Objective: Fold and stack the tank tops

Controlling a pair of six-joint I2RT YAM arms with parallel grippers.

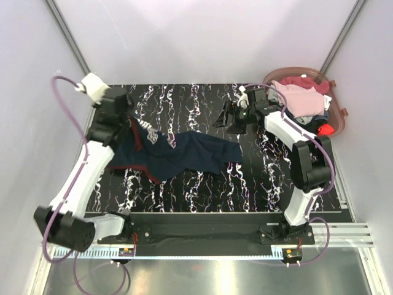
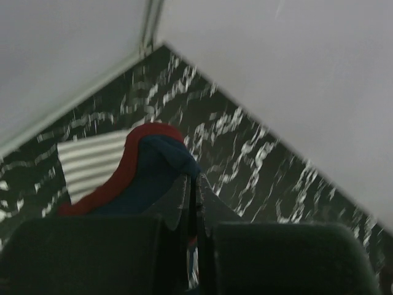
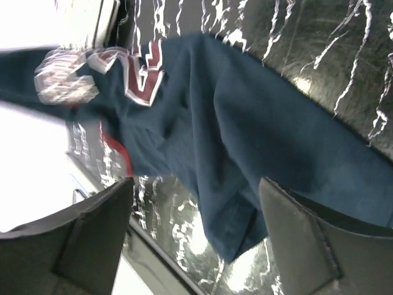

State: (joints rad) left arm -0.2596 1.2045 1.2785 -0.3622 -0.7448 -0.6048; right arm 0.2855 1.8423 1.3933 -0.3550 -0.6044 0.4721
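The dark navy tank top (image 1: pixel 184 153) with dark red trim lies crumpled lengthwise across the middle of the table. My left gripper (image 1: pixel 115 101) is shut on its left end, at a red-trimmed edge; in the left wrist view the gripper (image 2: pixel 191 179) pinches navy cloth (image 2: pixel 153 172). A piece of the white striped tank top (image 2: pixel 92 163) lies flat just beyond that. My right gripper (image 1: pixel 228 117) is open and empty above the table, behind the navy top's right end. In the right wrist view the gripper (image 3: pixel 199 246) is spread wide over the navy cloth (image 3: pixel 245 123).
A reddish basket (image 1: pixel 336 101) full of mixed clothes stands at the back right corner, beside the right arm. The black marbled tabletop (image 1: pixel 202 190) ends at grey walls at the back and sides. A metal rail runs along the near edge.
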